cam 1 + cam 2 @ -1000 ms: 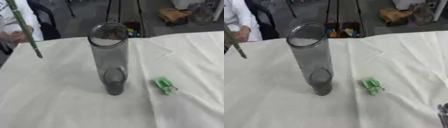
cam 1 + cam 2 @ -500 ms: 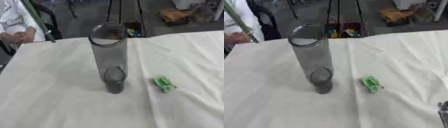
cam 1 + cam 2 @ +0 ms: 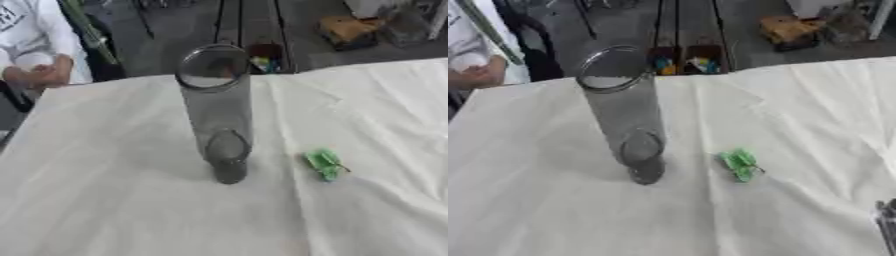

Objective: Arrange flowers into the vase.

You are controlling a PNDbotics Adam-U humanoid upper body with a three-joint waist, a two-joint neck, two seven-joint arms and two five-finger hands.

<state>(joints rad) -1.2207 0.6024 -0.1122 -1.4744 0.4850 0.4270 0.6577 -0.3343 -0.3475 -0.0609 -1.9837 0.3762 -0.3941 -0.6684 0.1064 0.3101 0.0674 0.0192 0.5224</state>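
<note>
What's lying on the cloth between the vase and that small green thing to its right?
Nothing: in the left eye view only bare white tablecloth runs between the vase base and the small green object; they stand apart.

Only a small dark part of the right hand [image 3: 886,222] showed, at the lower right edge; its pose could not be told.

No readable text or labels.
</note>
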